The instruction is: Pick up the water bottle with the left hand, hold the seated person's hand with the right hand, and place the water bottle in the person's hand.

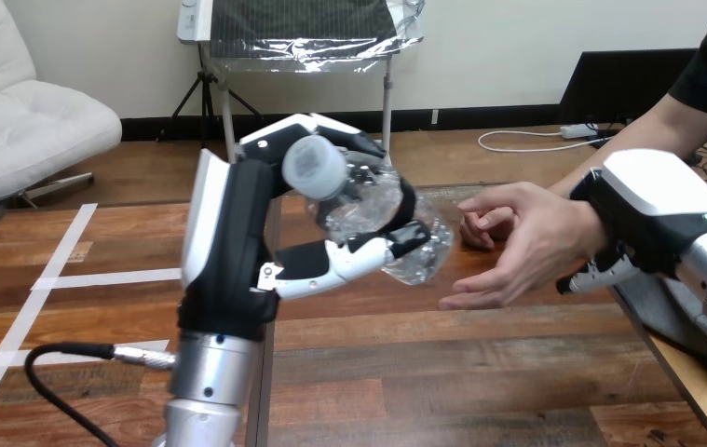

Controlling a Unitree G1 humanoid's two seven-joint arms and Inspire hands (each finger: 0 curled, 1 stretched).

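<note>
Clear water bottle [419, 251] held tight in the left robot hand [237, 223], near the person's hand [522, 237]. Right robot hand [652, 200] curls round the person's wrist [589, 242].

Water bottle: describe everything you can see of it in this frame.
The water bottle is clear, crumpled plastic with a pale grey cap. It is held up, tilted, cap toward the camera, base toward the person's hand. The left hand grips it, fingers and thumb curled round its body. Whether the person's fingertips touch it is unclear.
</note>
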